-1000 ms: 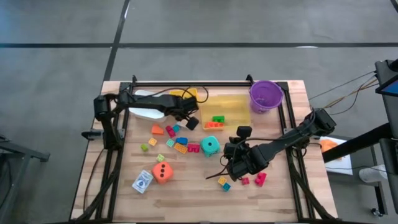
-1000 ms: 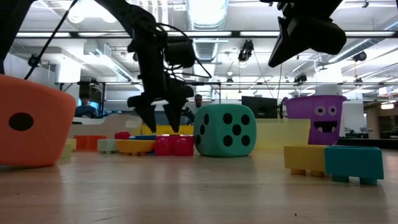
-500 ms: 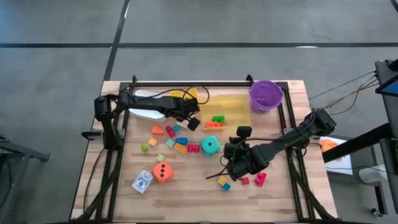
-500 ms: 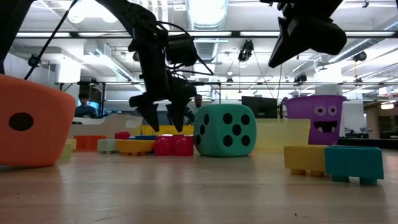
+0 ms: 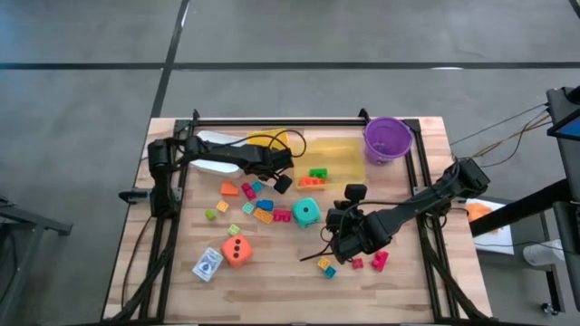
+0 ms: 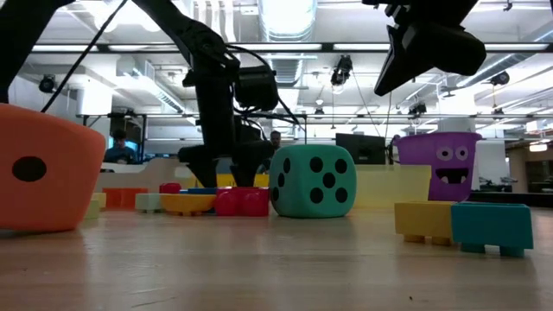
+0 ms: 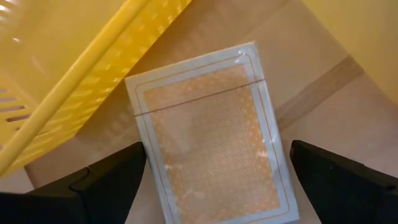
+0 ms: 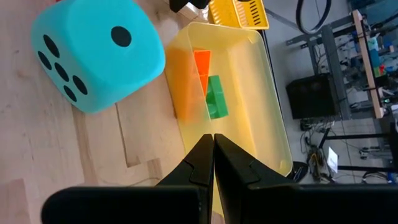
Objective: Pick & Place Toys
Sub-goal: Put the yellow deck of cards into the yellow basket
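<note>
My left gripper (image 5: 282,180) is open and low over the table, beside the yellow basket (image 7: 74,68). Its fingers stand on either side of a small card box (image 7: 208,137) with an orange patterned face and a pale border, which lies flat on the wood. My right gripper (image 5: 338,243) is shut and empty, held above the table (image 6: 423,43) near the teal die (image 5: 306,213). Loose bricks (image 5: 254,201) lie in mid table, and a few more bricks (image 5: 372,261) lie by the right gripper. The orange die (image 5: 237,251) and a blue-white card box (image 5: 207,263) lie near the front left. My left gripper comes from above with one finger (image 7: 112,180) at each long side of the card box (image 7: 149,186). The box lies flat on the table. I cannot tell whether the fingers touch it.
A clear yellowish bin (image 5: 331,163) at the back holds orange and green bricks (image 8: 208,87). The purple bucket (image 5: 387,139) stands at the back right. A black metal frame (image 5: 272,120) runs along the table's edges. A loose black cable (image 5: 317,254) lies by the right gripper.
My left gripper has gone down toward the table, coming low beside the yellow basket. My right arm has kept still.
</note>
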